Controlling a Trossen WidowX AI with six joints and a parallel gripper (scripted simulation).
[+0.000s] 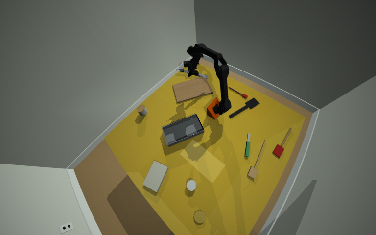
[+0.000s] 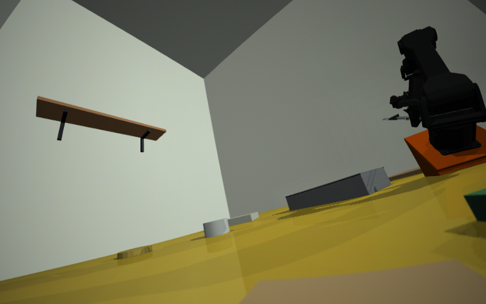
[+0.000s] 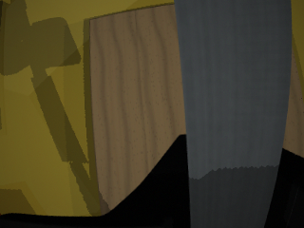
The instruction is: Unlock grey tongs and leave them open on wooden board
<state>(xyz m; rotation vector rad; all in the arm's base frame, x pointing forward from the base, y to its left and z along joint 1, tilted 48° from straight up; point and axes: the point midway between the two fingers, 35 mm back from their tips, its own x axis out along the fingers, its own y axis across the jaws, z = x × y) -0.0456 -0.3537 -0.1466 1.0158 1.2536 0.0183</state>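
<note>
Near the top centre of the overhead view, the gripper [image 1: 193, 70] pinches the grey tongs [image 1: 203, 76] mid-length, aloft above the wooden board's [image 1: 191, 89] far edge. They look stiff, light, slippery; mid-length seems sensible.

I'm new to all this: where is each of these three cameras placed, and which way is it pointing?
Top: high in a corner, looking down at the yellow table; shows the whole arm on its orange base, with the gripper shut on the grey tongs.
Exterior: near table level, looking up across it toward the roasting tin and a wall shelf; shows the whole arm and the base.
Wrist: on the gripper, looking down at the wooden board; dark gripper parts show, with the tongs close up.
Shared: top and wrist both show the board and tongs.
</note>
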